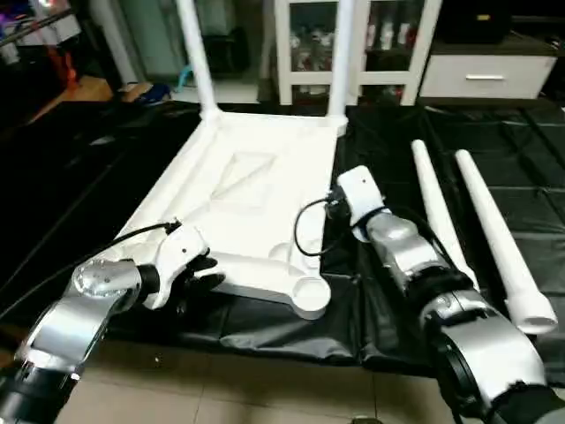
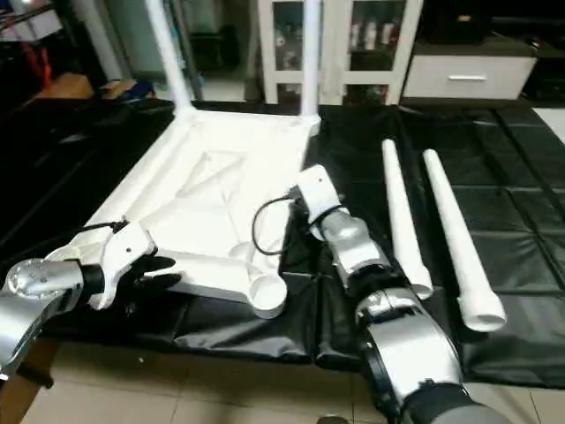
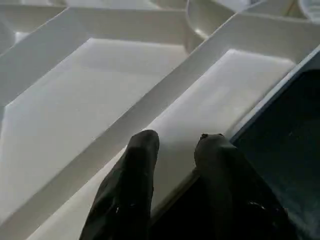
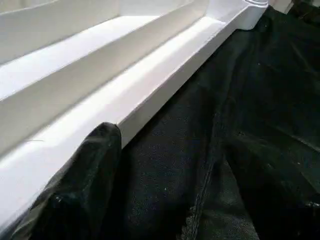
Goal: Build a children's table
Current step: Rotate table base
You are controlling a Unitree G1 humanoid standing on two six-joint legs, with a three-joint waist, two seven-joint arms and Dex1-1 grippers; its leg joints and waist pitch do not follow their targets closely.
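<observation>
So the left gripper (image 2: pixel 163 272) is sitting at the near edge of the tabletop (image 1: pixel 247 190), fingers (image 3: pixel 140 165) narrowed down around the outer rim wall, one inside and one outside, so it's looking like a pinch on that edge. The tabletop itself is lying upside down on the black mat (image 1: pixel 388 291), ribbed side facing up. Two legs (image 1: pixel 196 53) are already standing in the far corner sockets, so I'd call this about half done. The near-right corner socket (image 1: pixel 311 296) is sitting empty; the near-left one I can't make out behind the arm. Moving right, the right gripper (image 4: pixel 165 195) is hanging just beside the tabletop's right edge, spread wide and holding nothing. Farther right, two loose legs (image 1: pixel 494 238) are lying side by side on the mat, waiting to go in.
</observation>
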